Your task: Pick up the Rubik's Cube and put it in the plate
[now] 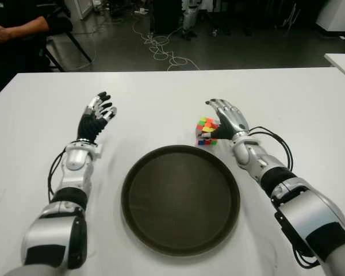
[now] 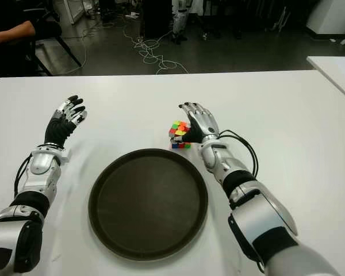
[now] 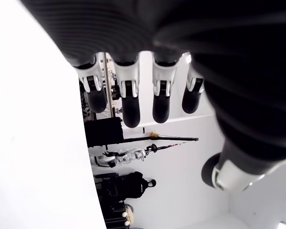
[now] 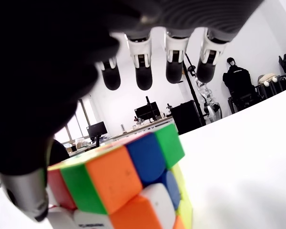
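The Rubik's Cube point(image 1: 205, 131) stands on the white table point(image 1: 161, 98) just beyond the far right rim of the round dark plate point(image 1: 181, 198). My right hand point(image 1: 227, 118) is beside the cube on its right, palm facing it, fingers stretched out over it and not closed. In the right wrist view the cube point(image 4: 128, 183) fills the space below the straight fingers point(image 4: 174, 62), with the thumb point(image 4: 24, 195) at its side. My left hand point(image 1: 98, 115) shows to the left of the plate, fingers spread and holding nothing.
A person's arm point(image 1: 11, 29) shows at the far left beyond the table. Cables point(image 1: 161, 49) lie on the floor behind the far edge. Another white table's corner point(image 1: 342, 60) is at the back right.
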`<state>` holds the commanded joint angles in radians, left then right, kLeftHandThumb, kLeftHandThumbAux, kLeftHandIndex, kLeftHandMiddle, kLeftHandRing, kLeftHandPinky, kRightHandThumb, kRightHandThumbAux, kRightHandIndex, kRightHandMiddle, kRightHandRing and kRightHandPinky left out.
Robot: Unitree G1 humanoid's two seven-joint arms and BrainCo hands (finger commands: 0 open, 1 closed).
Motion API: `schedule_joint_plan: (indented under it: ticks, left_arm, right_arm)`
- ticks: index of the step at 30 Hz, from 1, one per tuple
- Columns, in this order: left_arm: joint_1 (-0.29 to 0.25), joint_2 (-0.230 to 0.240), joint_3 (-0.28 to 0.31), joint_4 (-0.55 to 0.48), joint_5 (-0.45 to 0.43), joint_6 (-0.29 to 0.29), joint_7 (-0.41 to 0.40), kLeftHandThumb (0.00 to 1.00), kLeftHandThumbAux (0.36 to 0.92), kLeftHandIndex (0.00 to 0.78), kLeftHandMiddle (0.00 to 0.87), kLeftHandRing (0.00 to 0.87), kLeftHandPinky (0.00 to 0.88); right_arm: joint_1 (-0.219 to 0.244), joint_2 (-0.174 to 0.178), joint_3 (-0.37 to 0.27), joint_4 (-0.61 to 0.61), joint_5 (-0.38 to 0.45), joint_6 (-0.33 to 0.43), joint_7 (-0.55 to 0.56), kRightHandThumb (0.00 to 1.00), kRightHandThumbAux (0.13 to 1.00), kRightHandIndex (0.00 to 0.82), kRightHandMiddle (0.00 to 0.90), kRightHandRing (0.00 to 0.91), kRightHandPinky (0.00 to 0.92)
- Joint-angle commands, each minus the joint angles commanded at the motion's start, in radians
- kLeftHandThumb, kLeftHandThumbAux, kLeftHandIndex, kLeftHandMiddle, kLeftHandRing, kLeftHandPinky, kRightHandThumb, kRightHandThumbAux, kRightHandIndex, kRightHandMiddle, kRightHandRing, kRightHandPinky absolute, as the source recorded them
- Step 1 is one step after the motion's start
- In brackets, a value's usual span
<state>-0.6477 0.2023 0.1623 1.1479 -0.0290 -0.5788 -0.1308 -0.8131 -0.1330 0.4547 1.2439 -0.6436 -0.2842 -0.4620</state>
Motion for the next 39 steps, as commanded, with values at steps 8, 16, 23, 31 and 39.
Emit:
schedule_joint_plan:
  ticks: [8,16,23,31,39]
  left_arm:
    - [-0.001,0.001,-0.001,0.0,0.006,-0.004,0.0,0.0,0.636,0.105,0.146,0.115,0.085]
    - [-0.001,0.001,-0.002,-0.001,0.01,-0.006,0.002,0.0,0.632,0.103,0.143,0.118,0.095]
    - [0.0,0.0,-0.001,-0.005,0.009,-0.001,0.004,0.0,0.627,0.1,0.14,0.111,0.08]
    - [-0.001,0.001,-0.001,-0.001,0.011,0.002,0.007,0.0,0.622,0.092,0.142,0.106,0.071]
    - [-0.002,0.004,-0.003,0.004,0.014,0.006,0.009,0.0,0.62,0.085,0.139,0.104,0.068]
  right_arm:
    - [0.003,0.005,-0.005,0.0,0.006,0.003,-0.008,0.0,0.657,0.0,0.0,0.0,0.061]
    - [0.006,0.008,-0.005,-0.001,0.006,0.007,-0.008,0.0,0.667,0.0,0.0,0.0,0.062]
    - [0.011,0.012,-0.002,-0.002,0.002,0.003,-0.017,0.0,0.672,0.0,0.0,0.004,0.077]
    - [0.01,0.015,0.008,0.006,-0.005,0.008,-0.001,0.0,0.69,0.0,0.0,0.021,0.112]
    - [0.006,0.016,0.007,0.031,0.001,0.007,0.028,0.0,0.707,0.0,0.0,0.049,0.16]
